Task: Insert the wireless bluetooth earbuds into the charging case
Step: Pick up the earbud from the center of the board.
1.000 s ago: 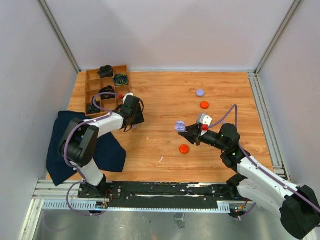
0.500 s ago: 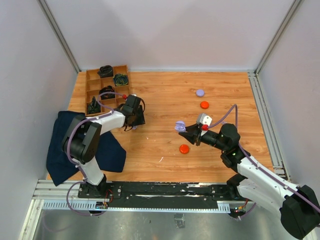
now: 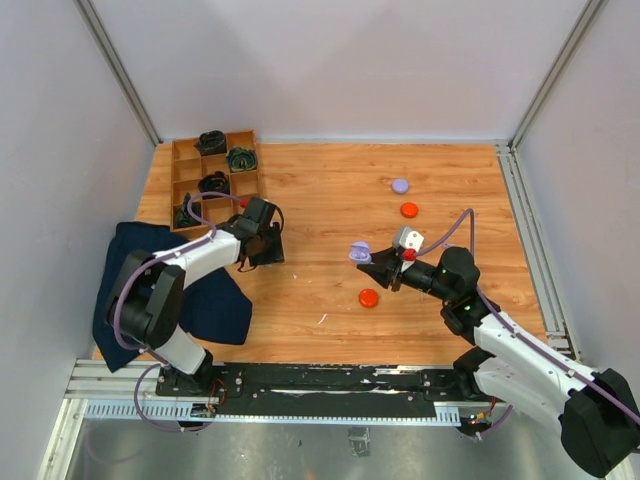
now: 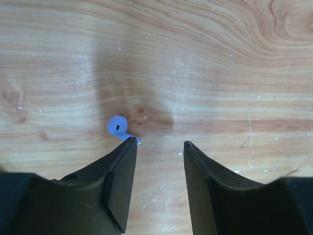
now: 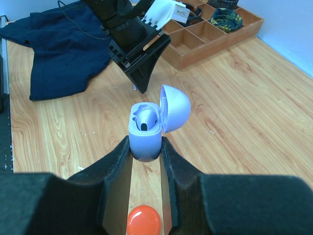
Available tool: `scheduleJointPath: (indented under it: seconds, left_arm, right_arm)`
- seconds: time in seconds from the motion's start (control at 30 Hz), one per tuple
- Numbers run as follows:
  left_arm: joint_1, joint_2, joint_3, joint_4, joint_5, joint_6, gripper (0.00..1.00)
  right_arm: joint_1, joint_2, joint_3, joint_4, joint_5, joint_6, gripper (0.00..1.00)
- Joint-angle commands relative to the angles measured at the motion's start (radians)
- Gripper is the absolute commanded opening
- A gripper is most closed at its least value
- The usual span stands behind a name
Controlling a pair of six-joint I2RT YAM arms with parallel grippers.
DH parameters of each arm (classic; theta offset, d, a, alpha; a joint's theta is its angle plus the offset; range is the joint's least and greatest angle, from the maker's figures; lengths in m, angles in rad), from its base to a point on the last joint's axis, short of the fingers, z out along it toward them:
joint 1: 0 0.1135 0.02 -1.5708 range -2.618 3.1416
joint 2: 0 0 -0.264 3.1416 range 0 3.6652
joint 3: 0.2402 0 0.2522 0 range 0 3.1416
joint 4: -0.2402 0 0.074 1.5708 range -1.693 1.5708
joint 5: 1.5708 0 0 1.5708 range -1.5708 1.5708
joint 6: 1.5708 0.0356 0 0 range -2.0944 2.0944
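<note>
As the top external camera looks down on the wooden surface, the left hand sits low over its left half, just off the near right corner of the compartment tray. From this height I cannot tell how far its fingers are parted. The tray stands in the far left corner with black coiled bundles in several compartments. A dark blue cloth lies along the left edge. Near the middle of the surface, the right hand grips a lavender charging case. A lavender disc and the far orange-red disc lie toward the far right. The near orange-red disc lies just nearward of the right hand.

At the left wrist, the hand's two black fingers stand apart with bare wood between them, holding nothing. A lavender earbud lies on the surface. Its stem touches the tip of the left-side finger, and its round head is outside the gap.

At the right wrist, the fingers are closed narrowly on the base of the charging case, which is upright with its lid swung open to the right. One lavender earbud already sits in a well. Beyond it are the left hand, the cloth and the tray.
</note>
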Motion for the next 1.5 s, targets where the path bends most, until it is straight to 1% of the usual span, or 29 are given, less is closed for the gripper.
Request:
scheduleJointPath:
  seconds: [0.0, 0.13, 0.27, 0.37, 0.63, 0.8, 1.13, 1.27, 1.47]
  left_arm:
    - [-0.004, -0.068, -0.003, -0.052, -0.005, 0.003, 0.48]
    - [0.001, -0.089, 0.006, -0.084, -0.084, -0.010, 0.47]
    - [0.022, -0.070, 0.011, -0.107, -0.161, -0.030, 0.46]
    - [0.035, -0.048, 0.013, -0.102, -0.183, -0.026, 0.45]
    - [0.043, 0.030, 0.049, -0.064, -0.151, -0.021, 0.41]
    - [0.043, 0.060, 0.043, -0.043, -0.126, -0.021, 0.39]
    - [0.044, 0.091, 0.046, -0.038, -0.103, -0.011, 0.30]
    - [0.044, 0.075, 0.037, -0.032, -0.089, -0.002, 0.27]
    - [0.023, -0.032, 0.014, 0.002, -0.089, 0.013, 0.24]
  right_arm:
    - [0.007, -0.005, -0.003, 0.033, 0.009, -0.003, 0.03]
    - [0.007, -0.011, -0.008, 0.033, 0.013, -0.004, 0.03]
    - [0.008, -0.019, -0.009, 0.024, 0.014, -0.011, 0.03]
    - [0.008, -0.025, -0.014, 0.021, 0.018, -0.014, 0.04]
    - [0.008, -0.027, -0.016, 0.023, 0.017, -0.013, 0.04]
    - [0.007, -0.030, -0.015, 0.020, 0.018, -0.014, 0.04]
    - [0.008, -0.027, -0.010, 0.018, 0.014, -0.013, 0.03]
    - [0.007, -0.027, -0.008, 0.017, 0.012, -0.013, 0.03]
    - [0.007, -0.025, -0.006, 0.023, 0.008, -0.006, 0.04]
